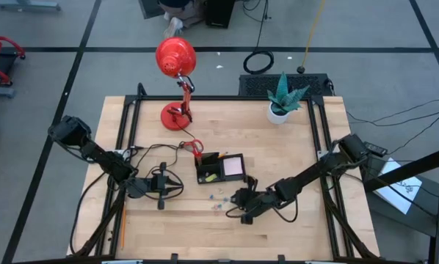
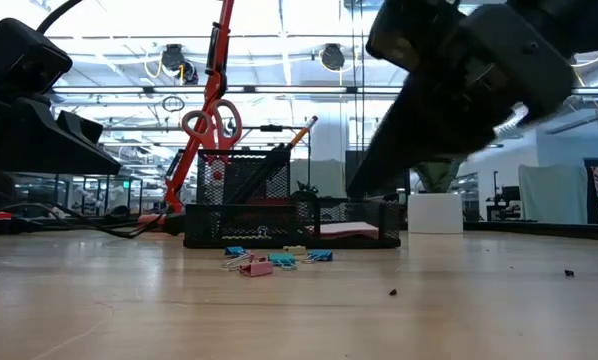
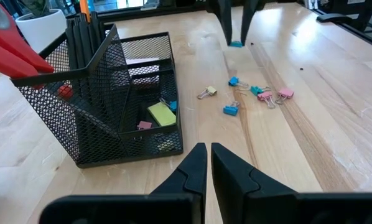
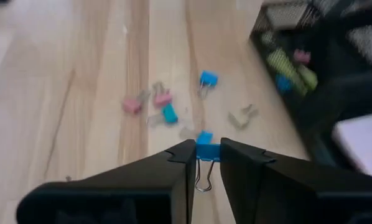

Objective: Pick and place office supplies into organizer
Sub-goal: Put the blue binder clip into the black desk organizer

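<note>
The black mesh organizer (image 1: 219, 169) (image 3: 111, 99) stands mid-table. It holds red scissors (image 3: 12, 50), an orange pencil (image 3: 84, 7) and black pens upright, plus a yellow-green piece (image 3: 162, 114) and a pale pink pad (image 1: 233, 166). Several small blue, pink and pale clips (image 3: 254, 93) (image 4: 164, 106) lie loose on the wood at the organizer's near side. My right gripper (image 4: 204, 152) (image 1: 233, 204) is over the near-right edge of this scatter, shut on a blue clip. My left gripper (image 3: 209, 165) (image 1: 179, 188) is shut and touches nothing, left of the organizer and pointing at it. My right gripper pinches a blue binder clip by its blue body (image 4: 206, 152) between the two fingertips. The fingers come slanting down from the table's right. The clip's wire handle (image 4: 203, 182) hangs below the fingers. Whether the clip is clear of the table I cannot tell.
A red desk lamp (image 1: 177, 81) stands at the far left of the table and a white plant pot (image 1: 280, 111) at the far right. Cables (image 1: 161, 150) run from the lamp toward the organizer. Bare wood lies along the near edge (image 1: 300, 235).
</note>
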Motion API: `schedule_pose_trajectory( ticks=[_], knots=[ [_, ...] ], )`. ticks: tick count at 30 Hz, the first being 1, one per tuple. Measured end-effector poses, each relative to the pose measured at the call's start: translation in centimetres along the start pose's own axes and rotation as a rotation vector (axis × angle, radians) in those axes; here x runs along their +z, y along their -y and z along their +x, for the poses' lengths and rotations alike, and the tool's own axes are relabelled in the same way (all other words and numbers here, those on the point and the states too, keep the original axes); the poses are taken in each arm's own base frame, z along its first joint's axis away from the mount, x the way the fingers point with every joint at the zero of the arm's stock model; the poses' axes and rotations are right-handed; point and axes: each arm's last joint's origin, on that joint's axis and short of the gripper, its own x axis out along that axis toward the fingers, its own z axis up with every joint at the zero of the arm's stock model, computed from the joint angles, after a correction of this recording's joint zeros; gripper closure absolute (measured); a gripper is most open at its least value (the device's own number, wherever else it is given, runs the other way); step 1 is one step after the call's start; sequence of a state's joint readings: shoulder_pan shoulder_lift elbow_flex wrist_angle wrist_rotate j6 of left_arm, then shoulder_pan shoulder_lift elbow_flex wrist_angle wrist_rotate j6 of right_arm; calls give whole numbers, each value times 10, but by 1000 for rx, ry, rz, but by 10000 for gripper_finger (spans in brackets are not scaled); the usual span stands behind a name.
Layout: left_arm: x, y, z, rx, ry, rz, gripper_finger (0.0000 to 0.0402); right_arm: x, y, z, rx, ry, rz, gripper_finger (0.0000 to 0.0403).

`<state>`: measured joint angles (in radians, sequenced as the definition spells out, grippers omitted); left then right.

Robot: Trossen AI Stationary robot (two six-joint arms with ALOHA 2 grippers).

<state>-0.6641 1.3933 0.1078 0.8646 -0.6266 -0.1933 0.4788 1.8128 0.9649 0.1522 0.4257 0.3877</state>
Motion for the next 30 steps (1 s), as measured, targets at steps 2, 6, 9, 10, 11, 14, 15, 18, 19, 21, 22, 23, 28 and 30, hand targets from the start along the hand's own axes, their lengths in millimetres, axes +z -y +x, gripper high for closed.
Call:
schedule_pose_trajectory(
  ticks=[2,6,9,10,11,14,15,18,19,21,22,23,28,30],
  knots=[
    [0,0,0,0,0,0,371,7,1,-1,6,45,-6,353],
    [0,0,0,2,1,1,371,21,8,2,10,151,-27,353],
    [0,0,0,2,1,4,371,32,14,4,0,227,-43,353],
    [0,0,0,2,1,3,371,35,16,5,-5,248,-48,353],
    [0,0,0,2,1,3,371,37,18,5,-9,266,-54,353],
    [0,0,0,2,1,3,371,44,27,8,-28,299,-45,353],
    [0,0,0,2,1,3,371,45,31,9,-35,302,-40,353],
    [0,0,0,2,1,4,371,50,39,12,-31,321,-28,353],
    [0,0,0,2,1,4,371,52,41,14,-26,320,-25,353],
    [0,0,0,3,1,4,371,57,43,21,-30,314,-35,353],
    [0,0,0,3,1,4,371,58,44,25,-31,301,-43,353],
    [0,0,0,3,1,4,371,60,45,31,-26,286,-51,353],
    [0,0,0,3,0,7,371,68,50,45,-58,225,-62,353],
    [0,0,0,3,0,7,371,69,52,47,-64,228,-56,353]
  ],
)
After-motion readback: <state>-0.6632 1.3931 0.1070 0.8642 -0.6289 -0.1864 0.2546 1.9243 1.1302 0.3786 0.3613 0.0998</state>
